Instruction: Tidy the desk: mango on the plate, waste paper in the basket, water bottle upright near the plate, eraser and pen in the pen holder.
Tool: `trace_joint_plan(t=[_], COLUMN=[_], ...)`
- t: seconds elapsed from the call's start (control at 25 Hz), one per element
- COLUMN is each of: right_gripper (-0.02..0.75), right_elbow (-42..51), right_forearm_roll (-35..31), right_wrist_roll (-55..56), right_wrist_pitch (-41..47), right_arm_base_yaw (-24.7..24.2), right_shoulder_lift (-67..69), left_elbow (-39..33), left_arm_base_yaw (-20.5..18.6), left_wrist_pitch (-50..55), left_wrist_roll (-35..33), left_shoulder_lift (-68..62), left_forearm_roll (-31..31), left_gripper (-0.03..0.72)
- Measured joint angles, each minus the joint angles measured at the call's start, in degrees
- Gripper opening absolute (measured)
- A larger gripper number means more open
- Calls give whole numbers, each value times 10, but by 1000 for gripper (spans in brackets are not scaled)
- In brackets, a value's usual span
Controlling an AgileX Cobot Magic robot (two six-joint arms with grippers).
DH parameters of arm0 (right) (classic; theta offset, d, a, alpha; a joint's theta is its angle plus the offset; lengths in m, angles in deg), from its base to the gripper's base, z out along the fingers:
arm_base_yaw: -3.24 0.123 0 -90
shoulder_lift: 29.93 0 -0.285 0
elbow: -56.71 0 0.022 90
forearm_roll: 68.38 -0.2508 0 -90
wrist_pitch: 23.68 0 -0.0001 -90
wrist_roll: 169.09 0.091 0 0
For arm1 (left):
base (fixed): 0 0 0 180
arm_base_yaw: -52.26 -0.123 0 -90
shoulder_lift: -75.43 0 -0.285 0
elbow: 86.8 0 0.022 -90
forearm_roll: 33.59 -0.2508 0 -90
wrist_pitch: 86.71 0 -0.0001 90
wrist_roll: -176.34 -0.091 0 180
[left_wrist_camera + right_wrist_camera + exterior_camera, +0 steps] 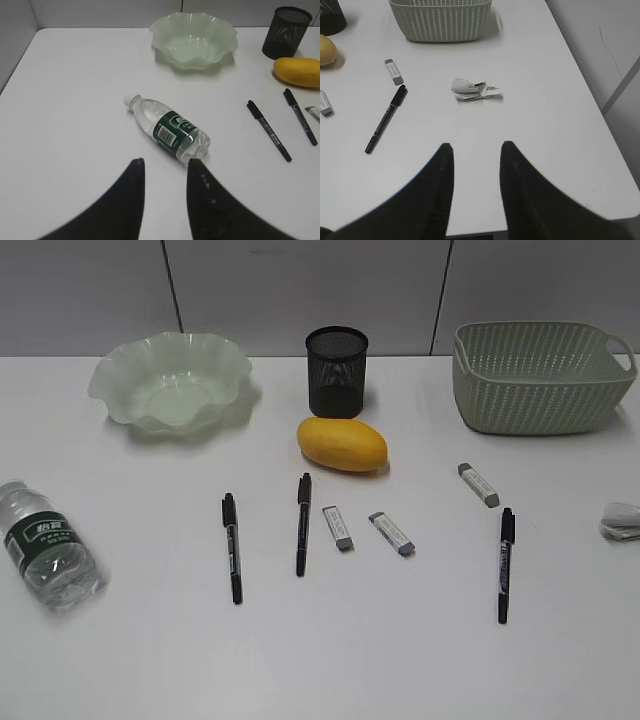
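We see the bottle [50, 559] lying on its side at the desk's [400, 640] 9 o'clock edge, its long axis running 11 to 5 in the exterior view; its cap is out of frame there. In the left wrist view the cap points to 10 o'clock. The mango [342, 443] lies near the centre, long axis 9 to 3, just at 6 o'clock of the holder [337, 371]. The plate [170, 380] sits at 11, the basket [540, 375] at 1. The paper [474, 90] rests at the 3 o'clock edge. Three pens [232, 547] point roughly 12 to 6; three erasers [338, 527] lie between them. Our left gripper [165, 167] hovers high with fingers parted, the bottle's base just ahead. Our right gripper [476, 150] hovers likewise spread, empty, the paper at 12.
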Motion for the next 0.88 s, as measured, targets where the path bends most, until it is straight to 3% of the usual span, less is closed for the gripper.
trace_joint_plan(t=[0.88], right_gripper=[267], right_elbow=[0], right_forearm_roll=[0], right_wrist_roll=[0], right_wrist_pitch=[0], right_arm_base_yaw=[0], right_shoulder_lift=[0], left_elbow=[0], left_arm_base_yaw=[0], left_wrist_pitch=[0], left_wrist_roll=[0], left_shoulder_lift=[0], left_forearm_roll=[0], left_gripper=[217])
